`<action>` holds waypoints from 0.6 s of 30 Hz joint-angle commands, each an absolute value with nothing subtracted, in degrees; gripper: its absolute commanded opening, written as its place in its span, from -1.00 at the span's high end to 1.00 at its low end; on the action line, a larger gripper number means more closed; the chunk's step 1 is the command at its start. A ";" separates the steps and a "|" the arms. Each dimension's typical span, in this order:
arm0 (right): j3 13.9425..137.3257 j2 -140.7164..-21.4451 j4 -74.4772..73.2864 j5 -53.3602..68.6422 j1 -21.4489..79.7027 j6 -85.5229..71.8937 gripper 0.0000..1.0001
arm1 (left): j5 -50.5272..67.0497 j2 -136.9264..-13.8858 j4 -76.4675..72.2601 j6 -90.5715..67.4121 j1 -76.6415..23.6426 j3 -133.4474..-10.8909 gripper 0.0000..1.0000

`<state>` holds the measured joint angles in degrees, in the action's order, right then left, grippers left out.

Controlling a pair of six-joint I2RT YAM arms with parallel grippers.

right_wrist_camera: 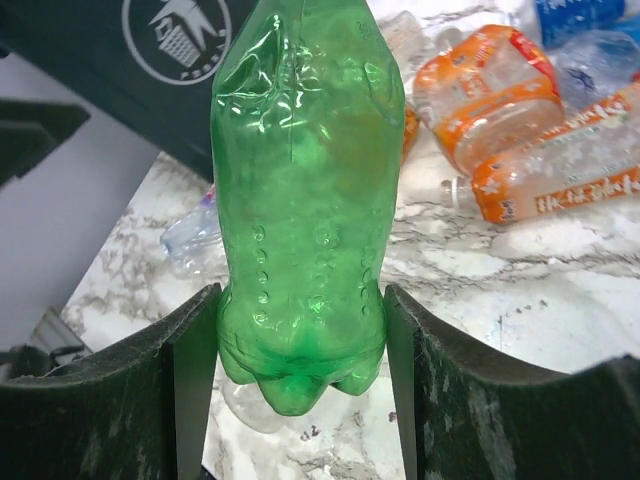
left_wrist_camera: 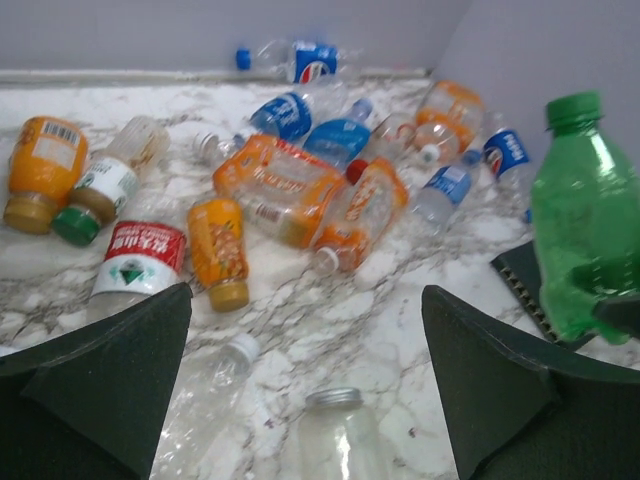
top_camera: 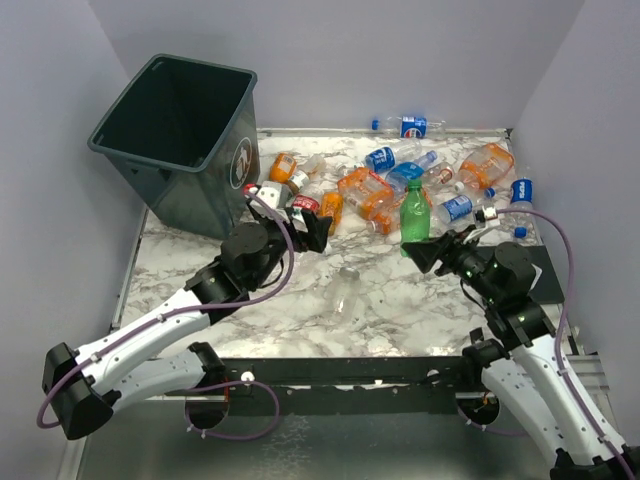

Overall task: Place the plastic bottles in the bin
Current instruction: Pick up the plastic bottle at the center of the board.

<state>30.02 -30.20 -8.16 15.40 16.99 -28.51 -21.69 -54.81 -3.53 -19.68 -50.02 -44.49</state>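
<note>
right gripper [right_wrist_camera: 300, 305] pinches green bottle [right_wrist_camera: 305, 170] mid-frame; left gripper [left_wrist_camera: 305, 325] spread wide; blue-label bottle [left_wrist_camera: 312, 62] at top reads Pepsi, probably.

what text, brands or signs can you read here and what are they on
no words read clearly.
bin: white round sign with a basket pictogram; lettering under it blurred.
blue-label bottle by the far wall: red, white and blue round emblem, letters unreadable.
red-label bottle: white characters, too blurred.
orange bottles: print too small.
green bottle: no label.
</note>
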 commanded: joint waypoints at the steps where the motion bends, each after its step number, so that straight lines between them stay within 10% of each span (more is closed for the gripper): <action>1: 32.18 -29.87 -5.61 19.74 18.68 -21.47 0.16 | -16.16 -52.20 -15.25 -21.47 -50.31 -45.29 -0.98; 18: 29.65 -36.53 16.57 10.84 38.55 -19.28 0.18 | -3.27 -64.63 -18.79 -32.78 -50.30 -59.61 -0.98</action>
<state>30.76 -37.58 9.87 14.11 37.52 -20.67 -6.35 -64.31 -18.22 -28.01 -50.02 -57.32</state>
